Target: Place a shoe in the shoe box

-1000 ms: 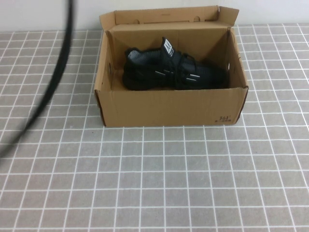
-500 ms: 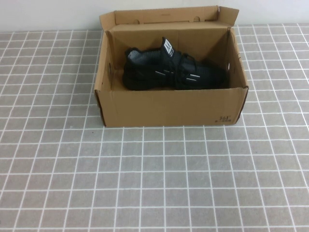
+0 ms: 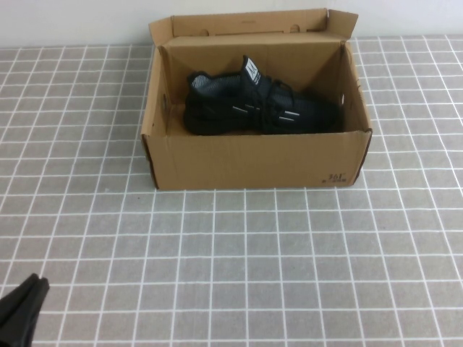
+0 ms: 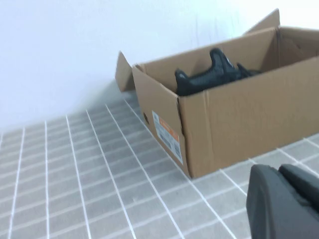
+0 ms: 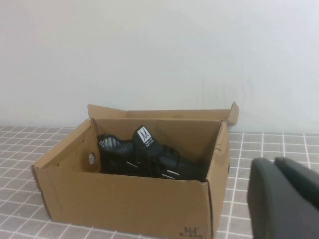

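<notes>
The black shoe (image 3: 260,107) lies inside the brown cardboard shoe box (image 3: 253,163) at the back middle of the table, lid flap standing open behind it. From the side, the shoe (image 4: 212,75) pokes above the wall of the shoe box (image 4: 239,124). It also shows as the shoe (image 5: 149,157) in the shoe box (image 5: 124,204) from the front. My left gripper (image 3: 25,289) sits low at the near left corner, far from the box, shut and empty; it shows again as my left gripper (image 4: 280,174). My right gripper (image 5: 275,167) is shut and empty, out of the high view.
A grey tiled mat (image 3: 239,260) with white grid lines covers the table. A plain white wall (image 5: 159,50) rises behind the box.
A black cable that crossed the left side one second ago has gone. My left gripper's tip has come into the near left corner of the high view. The box and shoe have not moved.
</notes>
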Available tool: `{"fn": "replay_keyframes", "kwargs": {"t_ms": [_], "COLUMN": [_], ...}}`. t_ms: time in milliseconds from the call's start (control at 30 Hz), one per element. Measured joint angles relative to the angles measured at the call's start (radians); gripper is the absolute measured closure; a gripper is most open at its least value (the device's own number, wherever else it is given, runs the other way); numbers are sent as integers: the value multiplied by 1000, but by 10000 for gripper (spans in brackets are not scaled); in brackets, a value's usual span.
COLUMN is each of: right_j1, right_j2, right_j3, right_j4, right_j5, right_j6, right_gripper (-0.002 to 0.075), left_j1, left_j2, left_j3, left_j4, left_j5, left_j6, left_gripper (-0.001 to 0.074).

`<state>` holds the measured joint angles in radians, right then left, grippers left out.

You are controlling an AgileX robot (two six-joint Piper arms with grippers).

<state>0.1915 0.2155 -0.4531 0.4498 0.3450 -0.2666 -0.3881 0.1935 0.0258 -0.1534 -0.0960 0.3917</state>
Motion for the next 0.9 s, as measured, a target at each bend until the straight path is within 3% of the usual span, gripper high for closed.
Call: {"fn": "replay_keyframes", "kwargs": {"t_ms": [333, 633, 900], "right_j1": [0, -2, -86], "right_j2": [0, -11, -85], "right_j3": [0, 0, 96], "right_j4": [4, -3, -109], "right_j5": [0, -5, -105], "right_j6": [0, 0, -4], "right_gripper": [742, 742, 742], "left_j1": [0, 0, 0], "left_j2": [0, 0, 0], "left_j3": [0, 0, 0], "left_j4": [-1, -1, -1], "left_j5": [134, 154, 155], "left_j6": [2, 4, 4], "left_gripper": [736, 736, 736]}}
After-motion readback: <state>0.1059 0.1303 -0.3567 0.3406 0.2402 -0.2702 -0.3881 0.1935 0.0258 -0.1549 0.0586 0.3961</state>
